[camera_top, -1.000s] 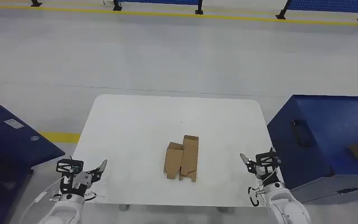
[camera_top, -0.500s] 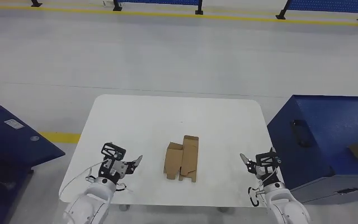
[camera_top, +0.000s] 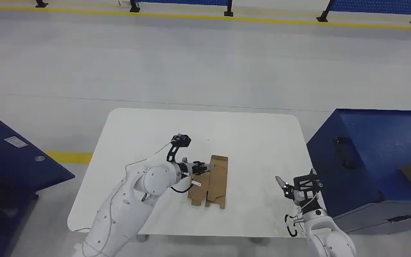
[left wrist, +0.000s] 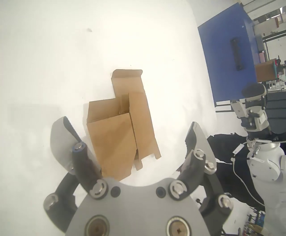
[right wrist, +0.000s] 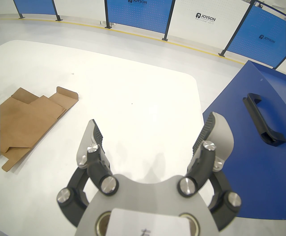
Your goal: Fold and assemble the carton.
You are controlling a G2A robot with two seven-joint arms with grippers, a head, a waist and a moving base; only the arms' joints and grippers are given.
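A flat brown carton point(camera_top: 210, 182) lies unfolded near the middle of the white table point(camera_top: 148, 135), its flaps spread out. My left gripper point(camera_top: 200, 168) hovers open just over the carton's left part; in the left wrist view the carton point(left wrist: 121, 125) lies between and beyond its spread fingers point(left wrist: 67, 131), gripper midpoint point(left wrist: 130, 130). My right gripper point(camera_top: 297, 183) stands open at the table's right front edge, well clear of the carton point(right wrist: 31, 114), with nothing between its fingers point(right wrist: 154, 125).
A blue bin point(camera_top: 366, 160) with a black handle point(right wrist: 261, 116) stands right beside the table's right edge. Another blue bin point(camera_top: 26, 164) stands to the left. Blue barrier panels point(right wrist: 138, 11) line the far floor.
My left arm has swung from the table's front left corner up and to the right, ending over the carton. The right arm has not moved.
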